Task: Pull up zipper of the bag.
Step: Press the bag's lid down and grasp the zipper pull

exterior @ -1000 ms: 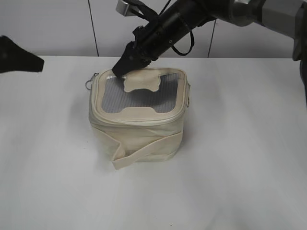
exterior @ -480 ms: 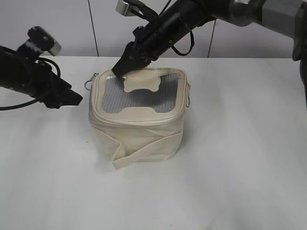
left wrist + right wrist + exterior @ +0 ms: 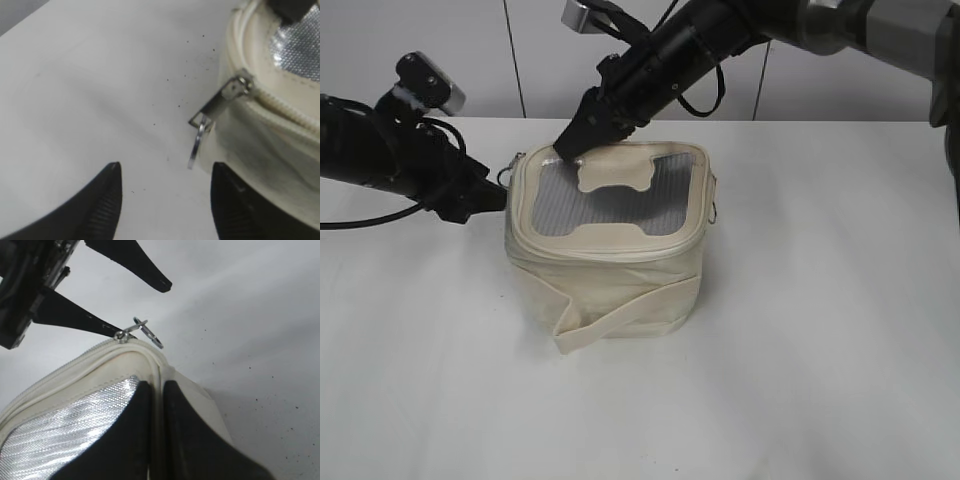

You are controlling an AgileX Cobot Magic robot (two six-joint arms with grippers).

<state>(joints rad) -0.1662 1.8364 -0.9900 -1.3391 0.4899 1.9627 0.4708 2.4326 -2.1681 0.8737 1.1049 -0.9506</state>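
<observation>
left end effector point(image 3: 492, 197) advanced to bag point(image 3: 605, 260) | right end effector point(image 3: 572, 141) tips hidden behind rim

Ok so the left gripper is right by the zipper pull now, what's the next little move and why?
Probably ease the left gripper forward and close it on the zipper pull. Its jaws are open with the pull and its ring hanging just ahead, untouched, while the right gripper already pinches the bag's top edge to steady it.

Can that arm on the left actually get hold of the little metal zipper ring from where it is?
Probably yes. The left gripper is open, and the zipper ring hangs off the bag's corner just ahead of its fingers, with only bare table between. The right gripper pinches the rim further along.
</observation>
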